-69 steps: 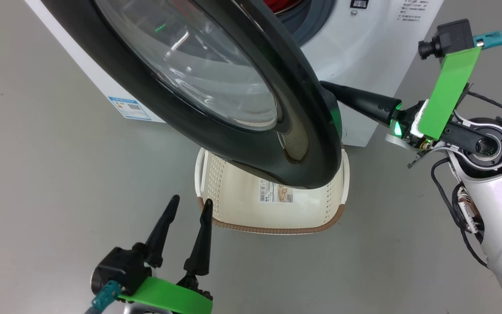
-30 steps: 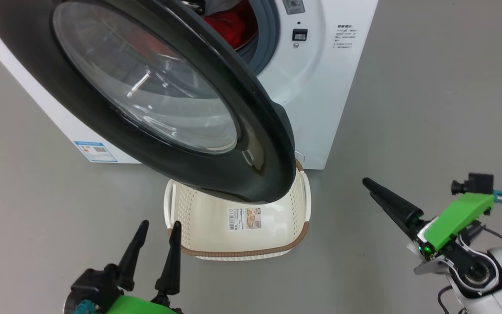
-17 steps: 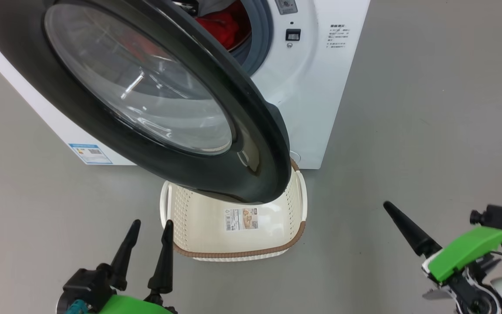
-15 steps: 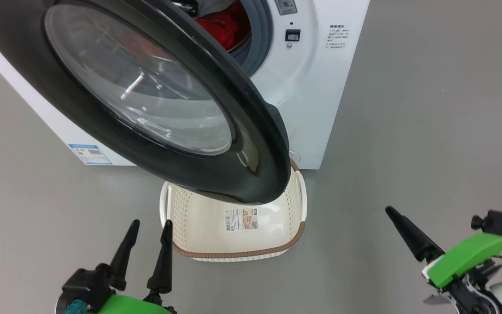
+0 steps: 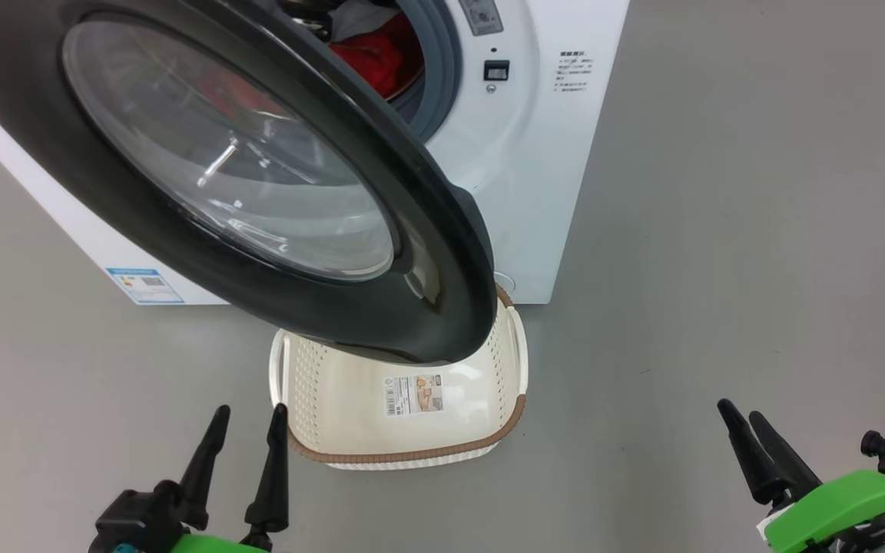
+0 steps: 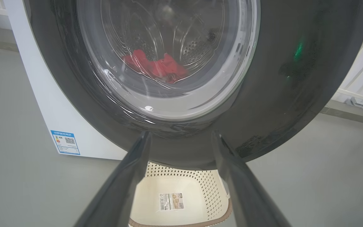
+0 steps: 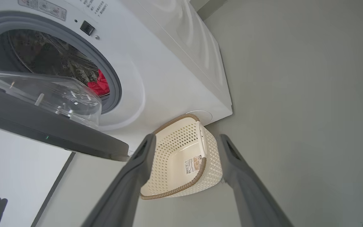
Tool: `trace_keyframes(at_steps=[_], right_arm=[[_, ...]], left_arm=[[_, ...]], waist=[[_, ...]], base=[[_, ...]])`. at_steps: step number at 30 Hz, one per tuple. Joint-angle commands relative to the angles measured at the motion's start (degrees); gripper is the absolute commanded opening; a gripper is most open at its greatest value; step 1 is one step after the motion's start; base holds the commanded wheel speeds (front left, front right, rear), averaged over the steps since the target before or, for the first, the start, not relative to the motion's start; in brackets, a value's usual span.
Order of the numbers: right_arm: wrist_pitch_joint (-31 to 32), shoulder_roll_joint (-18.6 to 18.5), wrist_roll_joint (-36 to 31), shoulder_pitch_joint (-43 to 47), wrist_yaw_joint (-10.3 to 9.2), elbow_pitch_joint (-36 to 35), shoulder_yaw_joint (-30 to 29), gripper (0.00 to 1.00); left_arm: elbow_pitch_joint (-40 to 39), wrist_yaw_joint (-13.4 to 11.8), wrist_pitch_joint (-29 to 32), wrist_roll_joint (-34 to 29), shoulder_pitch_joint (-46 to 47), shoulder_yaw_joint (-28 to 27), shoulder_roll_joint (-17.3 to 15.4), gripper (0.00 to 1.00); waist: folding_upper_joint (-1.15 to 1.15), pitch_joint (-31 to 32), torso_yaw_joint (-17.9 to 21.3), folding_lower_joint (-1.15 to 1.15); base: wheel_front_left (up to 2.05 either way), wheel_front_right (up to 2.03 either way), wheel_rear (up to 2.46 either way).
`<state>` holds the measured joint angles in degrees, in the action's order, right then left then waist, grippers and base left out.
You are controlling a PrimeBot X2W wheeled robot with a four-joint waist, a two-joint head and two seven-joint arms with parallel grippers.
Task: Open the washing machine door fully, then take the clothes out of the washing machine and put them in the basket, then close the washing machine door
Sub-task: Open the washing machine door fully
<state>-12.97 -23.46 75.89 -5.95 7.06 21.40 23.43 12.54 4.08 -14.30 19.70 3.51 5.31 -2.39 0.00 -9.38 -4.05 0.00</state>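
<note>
Washing machine door (image 5: 312, 311) partly open, hanging over the far end of the basket (image 5: 306, 369). Red clothes (image 5: 369, 57) inside the washing machine (image 5: 519, 177), behind the basket. Left jaws spread wide, empty, just beside the basket's near left corner. Right jaws likewise wide and empty, well right of the basket, above the floor (image 5: 719, 230).

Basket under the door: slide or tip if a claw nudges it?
Likely slides: the basket looks empty, thin perforated plastic on a smooth floor. Probably light, so a push at the rim might tip it. Walls may flex.
</note>
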Motion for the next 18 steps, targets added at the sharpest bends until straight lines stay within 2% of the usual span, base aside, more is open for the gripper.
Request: trace_keyframes(at_steps=[1, 5, 18], right_arm=[[-1.1, -1.8, -1.6, 0.3, 0.43, -0.6, 1.4, 1.0], [-1.9, -2.1, -6.5, 0.0, 0.43, 1.1, 1.2, 1.0], [-2.0, 6.2, -37.2, 3.8, 0.43, -2.8, -16.4, 1.0]], left_arm=[[-1.2, 0.4, -0.7, -0.4, 0.3, -2.2, -0.5, 1.0], [-1.2, 0.4, -0.7, -0.5, 0.2, -2.7, -0.5, 1.0], [-1.4, 0.4, -0.7, -1.0, 0.5, -3.5, -0.5, 1.0]], waist=[[0.0, 0.1, 0.3, 0.0], [0.0, 0.1, 0.9, 0.0], [0.0, -0.1, 1.1, 0.0]], base=[[0.0, 0.0, 0.0], [0.0, 0.0, 0.0], [0.0, 0.0, 0.0]])
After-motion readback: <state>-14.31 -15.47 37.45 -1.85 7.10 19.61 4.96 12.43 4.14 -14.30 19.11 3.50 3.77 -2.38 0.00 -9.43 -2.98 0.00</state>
